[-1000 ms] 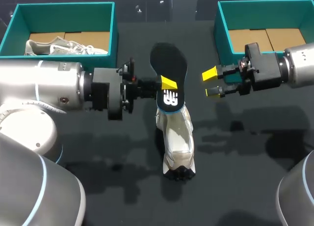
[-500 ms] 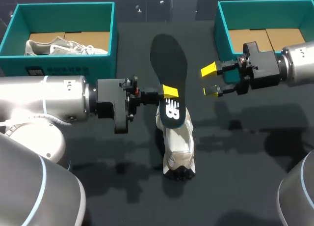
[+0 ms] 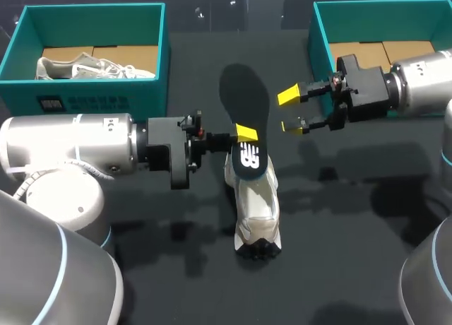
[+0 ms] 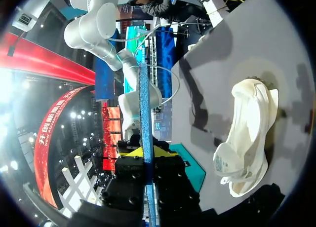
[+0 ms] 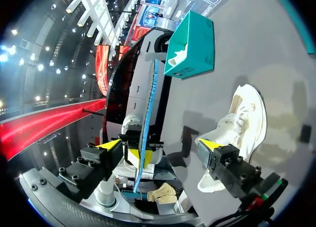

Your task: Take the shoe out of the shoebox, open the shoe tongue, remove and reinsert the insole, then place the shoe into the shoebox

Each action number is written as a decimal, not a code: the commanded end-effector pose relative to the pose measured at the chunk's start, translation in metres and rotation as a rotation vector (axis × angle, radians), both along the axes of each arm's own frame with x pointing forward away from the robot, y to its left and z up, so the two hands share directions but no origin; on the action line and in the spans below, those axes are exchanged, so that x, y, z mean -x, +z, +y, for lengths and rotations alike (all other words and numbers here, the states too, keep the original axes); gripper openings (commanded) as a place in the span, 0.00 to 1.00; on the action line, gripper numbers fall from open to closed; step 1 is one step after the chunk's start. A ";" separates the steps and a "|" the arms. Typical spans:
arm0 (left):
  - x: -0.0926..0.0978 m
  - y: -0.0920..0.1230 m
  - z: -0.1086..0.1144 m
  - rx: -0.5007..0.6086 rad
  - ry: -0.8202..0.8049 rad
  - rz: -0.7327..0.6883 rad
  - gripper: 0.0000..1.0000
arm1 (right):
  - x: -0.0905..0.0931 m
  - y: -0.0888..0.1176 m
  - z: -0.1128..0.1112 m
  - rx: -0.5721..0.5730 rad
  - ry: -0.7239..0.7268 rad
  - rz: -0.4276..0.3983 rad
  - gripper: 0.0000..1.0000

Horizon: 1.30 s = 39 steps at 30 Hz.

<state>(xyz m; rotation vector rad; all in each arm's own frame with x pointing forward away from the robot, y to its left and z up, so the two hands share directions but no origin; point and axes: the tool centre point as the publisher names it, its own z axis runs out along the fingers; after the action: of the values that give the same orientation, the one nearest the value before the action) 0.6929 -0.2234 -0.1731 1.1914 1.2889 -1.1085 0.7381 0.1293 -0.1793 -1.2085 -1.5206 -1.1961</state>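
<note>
Yellow tips of the left gripper [image 3: 244,134] are pinched on the black insole [image 3: 245,102], grabbing it by the edge just above the far end of the white shoe [image 3: 256,201]. The insole's logo end sits over that end of the shoe and the rest angles up and away from it. The right gripper [image 3: 293,111] hangs spread wide with nothing in it, beyond the shoe and a bit to its right, close to the insole but apart. One teal shoebox [image 3: 321,42] is far right of the shoe. Another teal box [image 3: 92,14], far left of it, holds a second shoe [image 3: 92,67].
</note>
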 end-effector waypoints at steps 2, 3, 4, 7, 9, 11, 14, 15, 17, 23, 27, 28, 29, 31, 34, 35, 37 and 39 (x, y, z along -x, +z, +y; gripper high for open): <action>-0.008 -0.009 -0.011 0.032 -0.021 -0.007 0.00 | -0.004 -0.005 0.015 -0.015 0.010 0.012 1.00; -0.007 -0.011 -0.011 0.035 -0.024 -0.007 0.00 | -0.003 -0.005 0.017 -0.020 0.014 0.015 1.00; -0.007 -0.013 -0.012 0.029 -0.025 -0.019 0.00 | -0.003 -0.006 0.020 -0.027 0.018 0.016 1.00; -0.006 -0.018 -0.014 0.031 -0.029 -0.025 0.00 | -0.002 -0.007 0.026 -0.037 0.028 0.032 1.00; -0.007 -0.019 -0.014 0.032 -0.027 -0.026 0.00 | 0.000 -0.008 0.029 -0.042 0.032 0.050 1.00; -0.007 -0.020 -0.014 0.034 -0.024 -0.026 0.00 | 0.001 -0.009 0.032 -0.049 0.036 0.059 1.00; -0.007 -0.021 -0.014 0.038 -0.022 -0.023 0.00 | 0.004 -0.011 0.037 -0.055 0.040 0.072 0.86; -0.007 -0.021 -0.014 0.039 -0.022 -0.025 0.00 | 0.005 -0.011 0.038 -0.057 0.041 0.076 0.81; -0.007 -0.022 -0.014 0.041 -0.021 -0.026 0.00 | 0.006 -0.013 0.041 -0.062 0.040 0.082 0.66; -0.008 -0.023 -0.014 0.043 -0.018 -0.027 0.00 | 0.011 -0.016 0.046 -0.076 0.031 0.099 0.40; -0.009 -0.025 -0.013 0.041 -0.017 -0.028 0.00 | 0.012 -0.017 0.051 -0.078 0.030 0.118 0.34; -0.009 -0.025 -0.013 0.041 -0.017 -0.028 0.00 | 0.013 -0.017 0.051 -0.078 0.029 0.123 0.32; -0.009 -0.025 -0.013 0.042 -0.016 -0.029 0.00 | 0.013 -0.017 0.052 -0.078 0.028 0.127 0.31; -0.009 -0.026 -0.013 0.043 -0.013 -0.032 0.00 | 0.013 -0.017 0.053 -0.082 0.025 0.129 0.29; -0.010 -0.027 -0.013 0.041 -0.008 -0.037 0.00 | 0.013 -0.018 0.055 -0.087 0.023 0.133 0.27; -0.010 -0.027 -0.013 0.040 -0.007 -0.038 0.00 | 0.013 -0.018 0.055 -0.088 0.023 0.134 0.27; -0.011 -0.028 -0.013 0.040 -0.006 -0.039 0.00 | 0.013 -0.018 0.056 -0.092 0.022 0.133 0.24; -0.011 -0.029 -0.013 0.039 -0.004 -0.038 0.00 | 0.013 -0.018 0.057 -0.094 0.021 0.131 0.16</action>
<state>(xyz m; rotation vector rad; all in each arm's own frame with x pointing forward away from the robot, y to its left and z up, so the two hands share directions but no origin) 0.7039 -0.2335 -0.2002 1.1831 1.2312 -1.1072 0.7255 0.1828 -0.1958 -1.1812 -1.3648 -1.1367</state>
